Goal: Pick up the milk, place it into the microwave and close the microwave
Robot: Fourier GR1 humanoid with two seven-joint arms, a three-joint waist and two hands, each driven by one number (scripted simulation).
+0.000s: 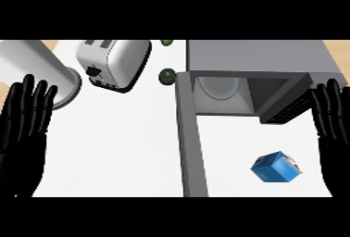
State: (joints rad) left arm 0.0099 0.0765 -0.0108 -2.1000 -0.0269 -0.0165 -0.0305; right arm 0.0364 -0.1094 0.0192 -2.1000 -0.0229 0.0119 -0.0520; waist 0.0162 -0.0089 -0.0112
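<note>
We see only part of the microwave [259,60]: its grey top runs out past the upper edge, and the open door [189,139] shows edge-on as a long grey strip reaching down to the lower edge. Inside, a pale round plate [222,88] is half hidden under the roof, and the dark control panel [290,109] is too dim to read. Two small dark green things [167,76] beside the toaster [113,60] are too small for us to name; one is cut off at the top. A white cylinder [41,69] leaves the view at upper left.

The milk [276,167] is a small blue carton with a pale grey end face, lying tilted on the white surface [123,148] in front of the microwave's opening, right of the door.

Our left hand [24,125] stands at the left edge, fingers straight and released. Our right hand [333,120] stands at the right edge, likewise spread, apart from the milk.
</note>
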